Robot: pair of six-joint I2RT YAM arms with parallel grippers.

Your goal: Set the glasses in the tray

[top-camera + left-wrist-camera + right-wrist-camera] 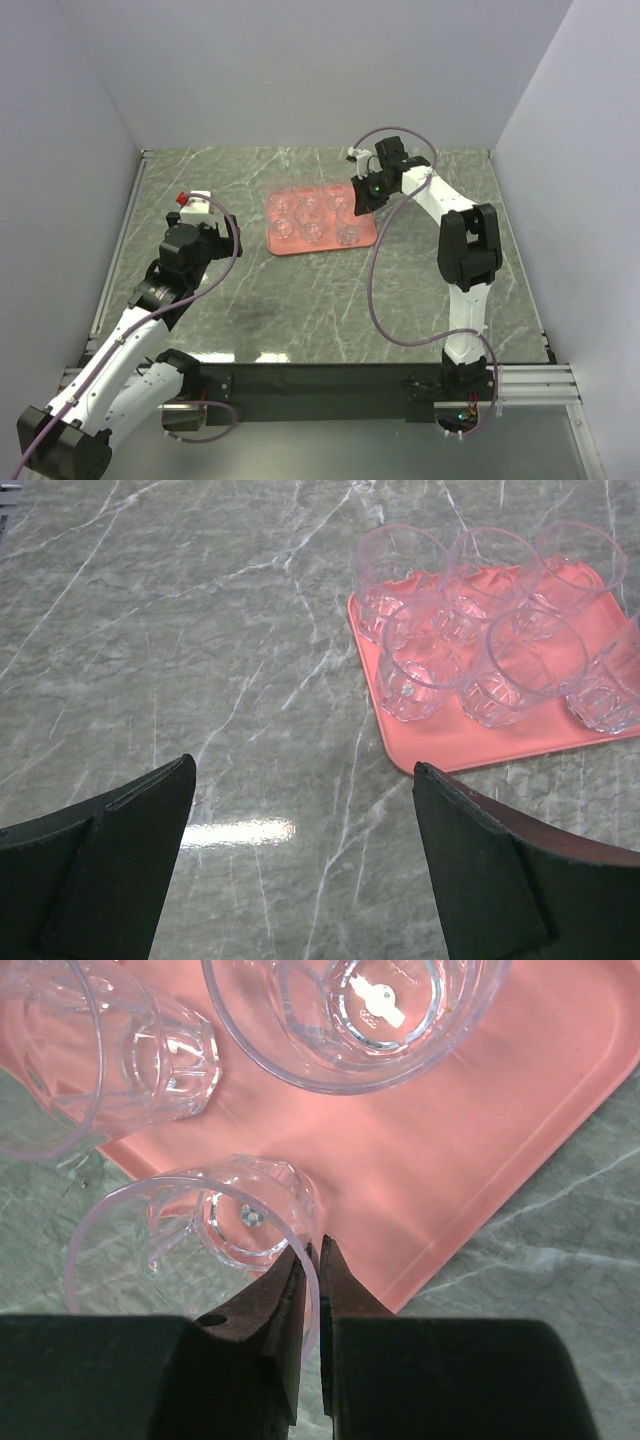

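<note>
The salmon-pink tray (275,245) lies at the middle back of the table with several clear glasses (312,232) upright in it. My right gripper (358,205) is over the tray's right end. In the right wrist view the gripper (314,1245) is shut on the rim of a clear glass (200,1250), one finger inside and one outside; the glass's base is over the tray's edge (420,1160). Two other glasses (360,1020) stand further in. My left gripper (205,215) is open and empty left of the tray; its wrist view (304,767) shows several glasses (520,665) on the tray (470,745).
The table top is grey-green marble (300,300) with white walls at the back and sides. A metal rail (120,240) runs along the left edge. The right arm's purple cable (375,290) loops over the table right of centre.
</note>
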